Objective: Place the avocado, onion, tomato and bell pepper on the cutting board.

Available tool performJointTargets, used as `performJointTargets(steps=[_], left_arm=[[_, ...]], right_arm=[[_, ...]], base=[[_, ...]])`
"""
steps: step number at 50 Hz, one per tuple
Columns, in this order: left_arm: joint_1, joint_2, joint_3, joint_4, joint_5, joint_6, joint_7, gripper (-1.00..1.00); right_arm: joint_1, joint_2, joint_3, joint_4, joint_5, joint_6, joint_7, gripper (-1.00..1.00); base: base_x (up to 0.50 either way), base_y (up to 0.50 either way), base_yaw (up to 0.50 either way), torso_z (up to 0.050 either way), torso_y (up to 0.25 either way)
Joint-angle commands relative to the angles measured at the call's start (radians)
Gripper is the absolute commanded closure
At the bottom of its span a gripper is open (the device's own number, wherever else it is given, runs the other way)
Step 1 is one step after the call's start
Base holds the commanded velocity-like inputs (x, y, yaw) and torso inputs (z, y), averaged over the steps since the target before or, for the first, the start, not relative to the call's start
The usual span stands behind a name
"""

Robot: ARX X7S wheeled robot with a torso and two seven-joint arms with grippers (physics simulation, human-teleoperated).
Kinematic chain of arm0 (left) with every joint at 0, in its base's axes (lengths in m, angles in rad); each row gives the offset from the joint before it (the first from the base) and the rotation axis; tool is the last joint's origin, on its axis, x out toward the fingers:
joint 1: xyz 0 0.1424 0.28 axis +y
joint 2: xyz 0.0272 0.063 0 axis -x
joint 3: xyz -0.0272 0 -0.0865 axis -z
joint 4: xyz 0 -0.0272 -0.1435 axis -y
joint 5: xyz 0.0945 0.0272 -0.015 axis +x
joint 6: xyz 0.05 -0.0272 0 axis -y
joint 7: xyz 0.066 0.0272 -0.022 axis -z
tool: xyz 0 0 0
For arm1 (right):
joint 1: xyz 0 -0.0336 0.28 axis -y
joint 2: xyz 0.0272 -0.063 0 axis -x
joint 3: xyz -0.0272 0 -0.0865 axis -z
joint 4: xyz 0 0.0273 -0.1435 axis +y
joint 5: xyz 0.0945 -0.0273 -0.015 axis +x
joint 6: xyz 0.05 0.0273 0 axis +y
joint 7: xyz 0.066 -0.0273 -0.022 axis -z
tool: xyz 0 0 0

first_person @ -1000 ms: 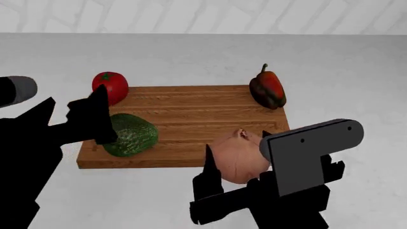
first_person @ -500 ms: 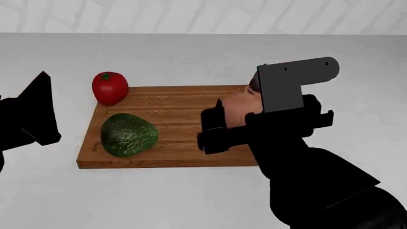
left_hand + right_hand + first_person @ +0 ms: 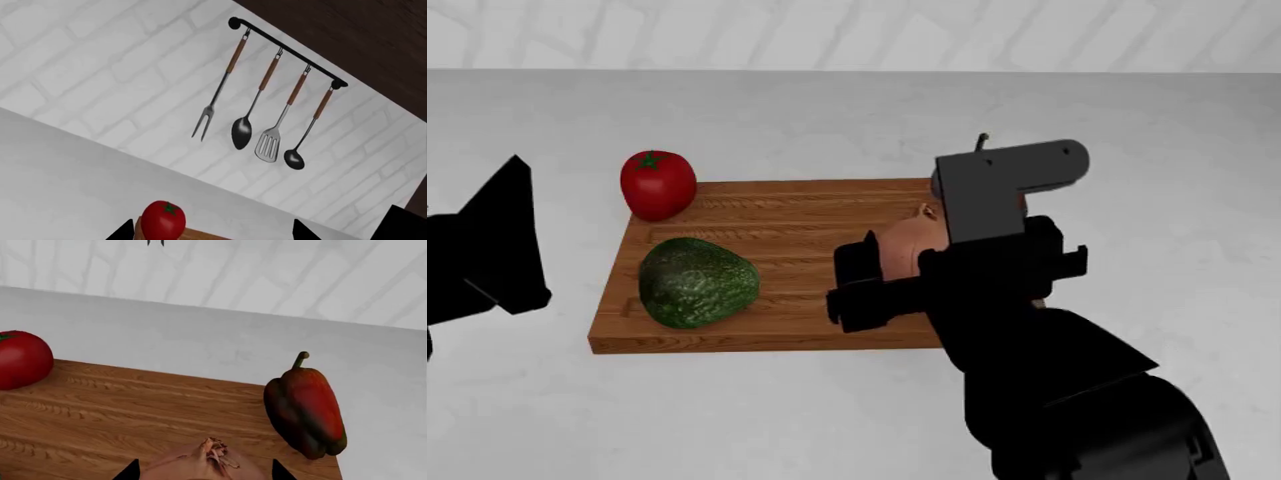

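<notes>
Fingertips of our right gripper (image 3: pixel 201 475) flank the round pale tan onion (image 3: pixel 203 465), seemingly gripping it on the grooved reddish-brown wooden cutting board (image 3: pixel 120 410). We should let go of it short of the lumpy dark red bell pepper (image 3: pixel 305 407) beyond. Our left gripper is open and empty.

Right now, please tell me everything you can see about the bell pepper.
The bell pepper is a lumpy, elongated fruit, dark red with dark green-black patches and glossy skin, ending in a curved green stem. It stands roughly upright, leaning slightly, at the far right corner of the cutting board, its base on the wood near the edge. Nothing else touches it; the onion sits apart, nearer the camera. In the head view the right arm hides nearly all of it except the stem tip.
</notes>
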State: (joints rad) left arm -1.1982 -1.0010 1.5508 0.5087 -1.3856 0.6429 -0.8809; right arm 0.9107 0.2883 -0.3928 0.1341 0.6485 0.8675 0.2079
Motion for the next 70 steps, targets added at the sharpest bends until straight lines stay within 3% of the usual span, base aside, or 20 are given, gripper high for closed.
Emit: performJointTargets(steps=[1, 5, 6, 35, 43, 50, 56, 60, 63, 70], left_arm=[[0.006, 0.003, -0.002, 0.001, 0.007, -0.007, -0.004, -1.00], [0.009, 0.007, -0.003, -0.003, 0.006, -0.007, -0.002, -1.00], [0.009, 0.007, -0.002, 0.000, 0.008, -0.009, -0.004, -1.00], [0.017, 0.007, -0.016, 0.002, 0.001, -0.015, 0.009, -1.00], [0.019, -0.020, -0.026, 0.044, 0.037, -0.007, -0.009, -1.00], [0.012, -0.025, -0.029, 0.050, 0.082, -0.024, -0.032, -1.00], [-0.001, -0.052, -0.034, 0.135, 0.151, -0.045, -0.072, -1.00], [-0.007, -0.085, -0.045, 0.214, 0.234, -0.061, -0.131, -1.00], [-0.004, -0.130, -0.057, 0.290, 0.305, -0.051, -0.159, -1.00], [-0.008, -0.222, -0.092, 0.413, 0.393, -0.016, -0.206, -1.00]], right_arm=[[-0.050, 0.000, -0.016, 0.026, -0.017, -0.028, -0.026, 1.00], [-0.053, 0.000, -0.016, 0.027, -0.018, -0.034, -0.023, 1.00], [-0.051, 0.003, -0.023, 0.019, -0.022, -0.029, -0.022, -1.00], [0.035, 0.066, 0.059, -0.296, 0.074, 0.137, 0.106, -1.00], [-0.104, 0.139, 0.136, -0.601, 0.121, 0.152, 0.209, -1.00], [-0.237, 0.162, 0.184, -0.699, 0.110, 0.118, 0.279, -1.00], [-0.408, 0.186, 0.220, -0.815, 0.042, -0.040, 0.290, -1.00], [-0.452, 0.190, 0.281, -0.902, 0.070, -0.022, 0.359, -1.00], [-0.404, 0.202, 0.270, -1.004, 0.095, 0.104, 0.461, -1.00], [-0.410, 0.239, 0.367, -1.179, 0.198, 0.088, 0.563, -1.00]], base=[[0.00, 0.00, 0.00, 0.000, 0.000], [0.00, 0.00, 0.00, 0.000, 0.000], [0.00, 0.00, 0.00, 0.000, 0.000], [0.00, 0.00, 0.00, 0.000, 0.000], [0.00, 0.00, 0.00, 0.000, 0.000], [0.00, 0.00, 0.00, 0.000, 0.000], [0.00, 0.00, 0.00, 0.000, 0.000], [0.00, 0.00, 0.00, 0.000, 0.000], [0.00, 0.00, 0.00, 0.000, 0.000], [0.00, 0.00, 0.00, 0.000, 0.000]])
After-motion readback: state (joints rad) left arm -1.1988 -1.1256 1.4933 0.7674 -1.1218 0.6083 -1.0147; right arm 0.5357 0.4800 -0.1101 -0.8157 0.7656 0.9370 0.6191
